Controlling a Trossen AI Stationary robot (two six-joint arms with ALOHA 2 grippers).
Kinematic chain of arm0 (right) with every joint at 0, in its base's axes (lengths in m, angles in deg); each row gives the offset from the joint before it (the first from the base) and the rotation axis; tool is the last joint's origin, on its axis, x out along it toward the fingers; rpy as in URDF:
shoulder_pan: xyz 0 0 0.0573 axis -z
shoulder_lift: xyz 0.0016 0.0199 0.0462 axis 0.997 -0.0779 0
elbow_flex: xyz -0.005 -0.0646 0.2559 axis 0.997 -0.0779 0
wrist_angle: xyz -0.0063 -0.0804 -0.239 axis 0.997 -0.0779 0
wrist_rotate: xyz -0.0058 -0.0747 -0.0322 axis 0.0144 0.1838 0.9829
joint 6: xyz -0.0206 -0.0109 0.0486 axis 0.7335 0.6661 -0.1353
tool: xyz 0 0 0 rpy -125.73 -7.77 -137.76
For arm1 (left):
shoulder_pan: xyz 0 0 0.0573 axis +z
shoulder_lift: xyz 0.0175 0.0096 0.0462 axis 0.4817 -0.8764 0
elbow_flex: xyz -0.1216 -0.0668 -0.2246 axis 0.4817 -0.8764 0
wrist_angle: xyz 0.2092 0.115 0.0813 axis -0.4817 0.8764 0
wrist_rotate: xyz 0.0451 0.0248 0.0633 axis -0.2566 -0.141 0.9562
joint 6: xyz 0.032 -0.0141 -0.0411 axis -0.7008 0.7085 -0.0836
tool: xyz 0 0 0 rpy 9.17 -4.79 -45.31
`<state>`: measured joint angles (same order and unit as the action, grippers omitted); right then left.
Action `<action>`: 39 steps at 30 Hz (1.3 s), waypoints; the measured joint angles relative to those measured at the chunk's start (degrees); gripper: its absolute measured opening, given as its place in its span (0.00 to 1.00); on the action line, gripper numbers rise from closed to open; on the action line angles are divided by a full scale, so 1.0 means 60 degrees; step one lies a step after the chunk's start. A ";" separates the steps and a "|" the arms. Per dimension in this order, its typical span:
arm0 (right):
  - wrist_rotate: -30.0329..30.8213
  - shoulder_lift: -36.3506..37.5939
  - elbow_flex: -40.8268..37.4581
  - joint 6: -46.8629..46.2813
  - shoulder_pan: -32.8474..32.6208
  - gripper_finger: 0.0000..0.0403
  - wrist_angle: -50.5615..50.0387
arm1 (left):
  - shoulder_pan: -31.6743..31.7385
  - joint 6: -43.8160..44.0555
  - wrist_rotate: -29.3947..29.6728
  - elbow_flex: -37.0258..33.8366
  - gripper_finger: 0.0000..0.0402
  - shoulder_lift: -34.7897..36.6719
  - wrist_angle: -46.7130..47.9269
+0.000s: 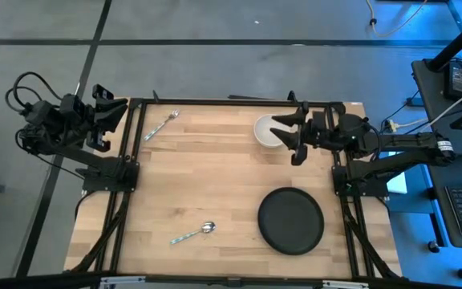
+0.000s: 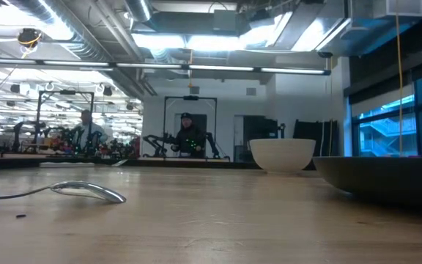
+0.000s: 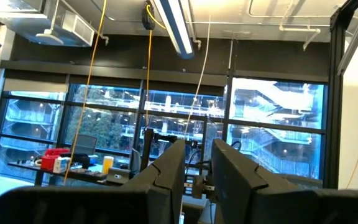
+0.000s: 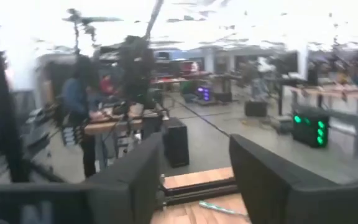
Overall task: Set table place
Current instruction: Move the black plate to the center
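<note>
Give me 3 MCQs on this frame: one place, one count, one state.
1. Where is the white bowl?
A. table's far edge, by the right tool
B. on the black plate
C. near left corner

2. How many utensils lie on the table?
A. none
B. two
C. five

3. The black plate is:
A. holding the bowl
B. held up by a tool
C. bare, flat on the wood

Key: 1 A, the right tool hangs over its rim. 2 B, one fork, one spoon. 3 C, nothing on it.
</note>
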<state>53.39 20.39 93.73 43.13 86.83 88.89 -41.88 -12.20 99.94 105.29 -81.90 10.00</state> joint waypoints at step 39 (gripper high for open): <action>-0.3726 0.0117 0.0000 -0.9330 -0.0073 0.61 -0.8577 | 0.0000 0.0306 0.0000 0.0000 0.18 0.0000 0.0007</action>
<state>31.04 21.09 93.73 -12.85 86.40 37.43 -41.88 -10.37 99.94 105.29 -81.90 10.04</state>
